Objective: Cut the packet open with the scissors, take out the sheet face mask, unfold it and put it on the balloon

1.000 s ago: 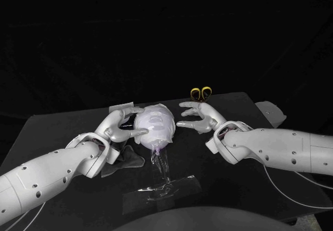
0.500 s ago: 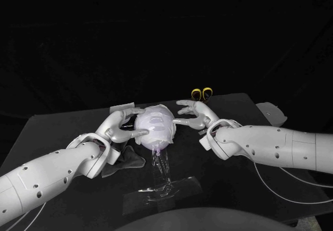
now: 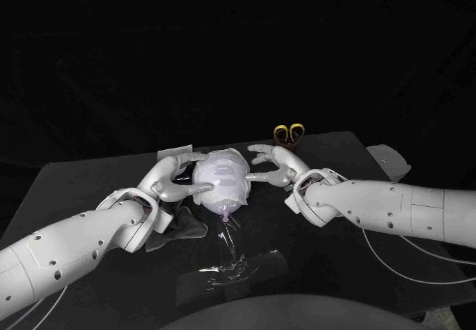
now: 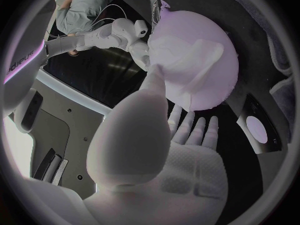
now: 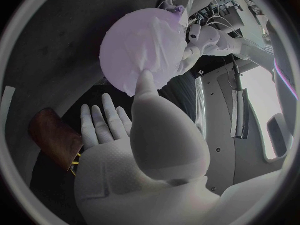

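A pale balloon [image 3: 220, 180] on a clear stem carries the white sheet mask [image 3: 226, 173] on its front. My left hand [image 3: 170, 180] cups the balloon from its left side, and its thumb [image 4: 154, 75] presses on the mask [image 4: 190, 55] while the fingers lie spread at the balloon's far side. Opposite it, my right hand [image 3: 272, 165] has its thumb [image 5: 147, 82] touching the mask [image 5: 161, 55], with the other fingers spread clear of the balloon [image 5: 131, 40]. Yellow-handled scissors [image 3: 287, 132] stand at the table's far edge, behind the right hand.
The stem runs down to a clear stand [image 3: 234, 267] near the front of the table. A dark crumpled packet [image 3: 184, 227] lies by my left forearm. A white strip [image 3: 177, 150] sits behind the left hand, and a pale grey object [image 3: 388, 162] is at the table's right edge.
My right hand has moved left toward the balloon, and its thumb now touches the mask. The left hand and balloon have barely shifted.
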